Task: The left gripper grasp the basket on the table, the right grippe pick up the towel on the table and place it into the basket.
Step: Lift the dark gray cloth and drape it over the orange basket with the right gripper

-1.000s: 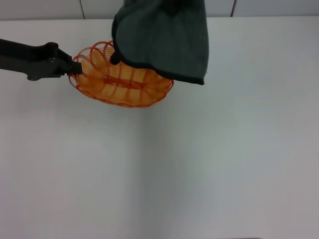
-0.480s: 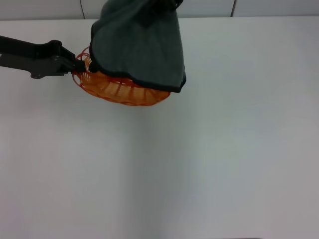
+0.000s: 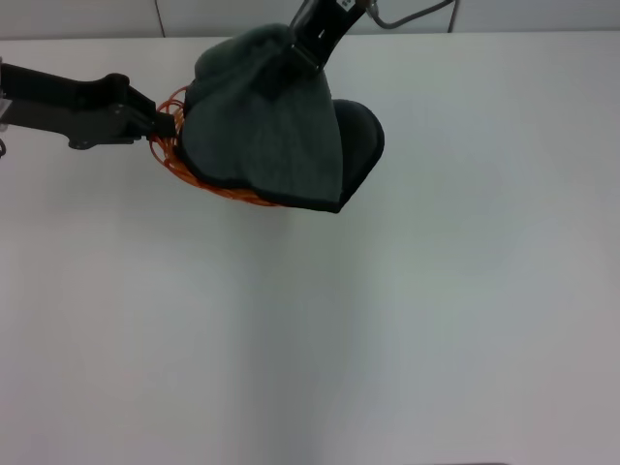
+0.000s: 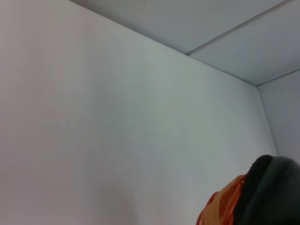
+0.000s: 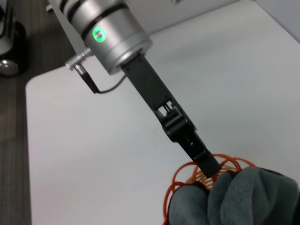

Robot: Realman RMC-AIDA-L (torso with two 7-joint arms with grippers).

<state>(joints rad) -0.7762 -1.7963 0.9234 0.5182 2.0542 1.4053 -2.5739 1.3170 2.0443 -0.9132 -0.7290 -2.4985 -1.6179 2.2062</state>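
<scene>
A plain white surface (image 3: 407, 320) fills nearly all of the head view, with a pale wall along its far edge. Toward the far left of it sits the orange basket (image 3: 170, 155), almost wholly covered by the dark grey-green towel (image 3: 262, 136); only a strip of looped orange rim shows on the basket's left side and along its near edge. The towel drapes over the basket and spills past its right side, where a rounded fold hangs out beyond the rim.

The left gripper (image 3: 163, 123) reaches in from the left, slanting down well above the surface, and its black fingers are clamped together on the basket's left rim. The right wrist view shows the same grip: the slim black gripper (image 5: 206, 164) at the end of the silver arm with the green ring (image 5: 98, 33) bites onto the orange loops (image 5: 225, 165) just where the towel (image 5: 234, 197) begins.

The right gripper (image 3: 308, 48) comes down from the far edge onto the top of the towel, its tip buried in a gathered peak of the cloth; it looks pinched shut on the towel

The left wrist view shows only bare surface (image 4: 117, 131), a corner of basket (image 4: 222, 204) and towel (image 4: 272, 192)
</scene>
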